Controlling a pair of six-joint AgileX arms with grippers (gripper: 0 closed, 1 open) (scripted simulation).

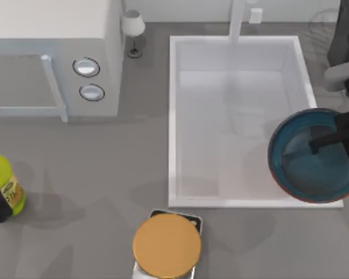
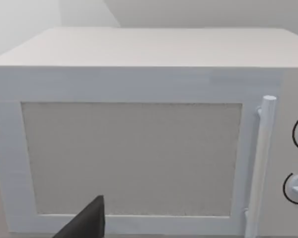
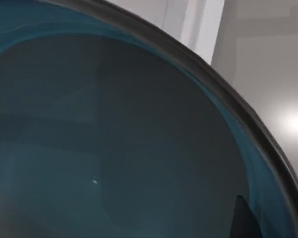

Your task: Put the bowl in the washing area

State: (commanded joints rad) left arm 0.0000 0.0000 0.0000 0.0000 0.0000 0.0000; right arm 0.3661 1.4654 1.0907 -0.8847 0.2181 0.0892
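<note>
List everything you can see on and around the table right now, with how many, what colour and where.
Bowl: one, teal-blue with a reddish rim, over the sink's right front corner, held by the right hand.
Sink: one, white, centre-right of the table.
Faucet: one, white, at the sink's back edge.
Microwave: one, white with two round dials, back left.
Lamp: one, small and white, between microwave and sink.
Disc: one, orange-tan, front centre, on a small stand.
Bottle: one, yellow, at the left edge.
Table: one, grey.
Left hand: dark, facing the microwave door.
Right hand: black, gripping the bowl at the table's right.
</note>
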